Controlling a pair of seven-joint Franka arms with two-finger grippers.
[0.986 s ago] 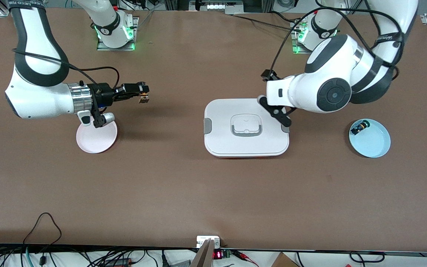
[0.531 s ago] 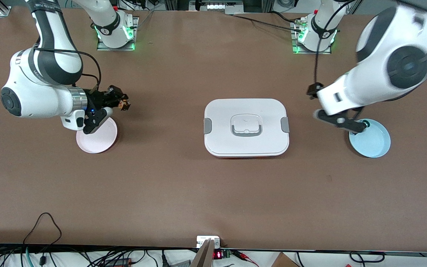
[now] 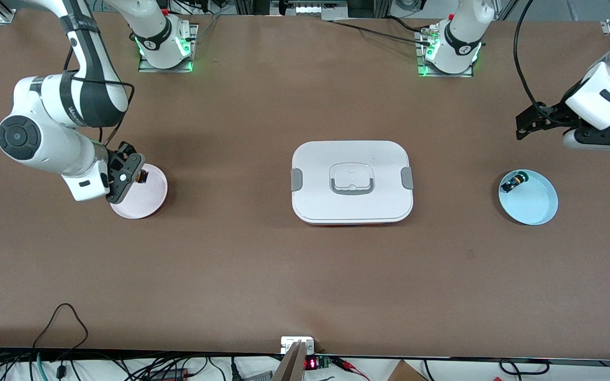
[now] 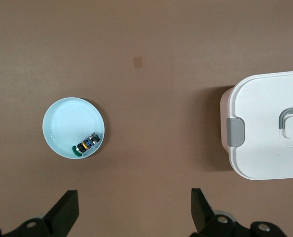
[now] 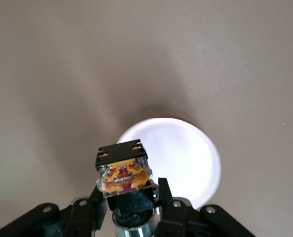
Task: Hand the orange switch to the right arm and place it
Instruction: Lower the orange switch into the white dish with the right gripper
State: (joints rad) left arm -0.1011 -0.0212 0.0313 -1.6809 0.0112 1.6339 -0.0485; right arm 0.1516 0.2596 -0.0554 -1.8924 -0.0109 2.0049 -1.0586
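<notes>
Now right claw [image 3: 138, 177] carries orange switch [image 5: 124, 174] over pink plate [image 3: 149, 203].

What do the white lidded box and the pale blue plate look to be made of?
White lidded box: probably matte moulded plastic, judging by its rounded corners, grey clips and recessed handle. Pale blue plate: smooth, slightly glossy, either ceramic or melamine; its look leaves that open.

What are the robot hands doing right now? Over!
Right gripper shut on orange switch, over pink plate. Left gripper open, empty, waiting above table near blue plate. Nothing in the way.
</notes>
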